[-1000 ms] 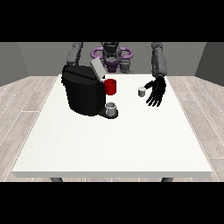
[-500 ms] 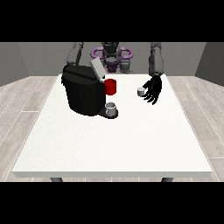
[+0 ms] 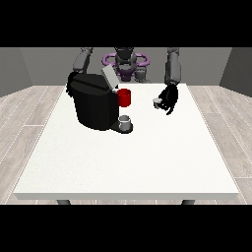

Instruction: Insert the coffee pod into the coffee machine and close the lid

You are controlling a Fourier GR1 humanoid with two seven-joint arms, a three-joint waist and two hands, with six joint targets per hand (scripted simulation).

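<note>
A black coffee machine stands near the far edge of the white worktop, toward its far corner at the view's left, with its grey lid tilted up and open. A red part juts from the machine's front, and a small grey cup sits on its drip base below. The coffee pod, small and pale, lies close to the worktop's far edge, right of centre, well apart from the machine. The robot hand at the view's right is just beside the pod, fingers curled around it. The other robot hand is hidden behind the machine, so its state cannot be told.
</note>
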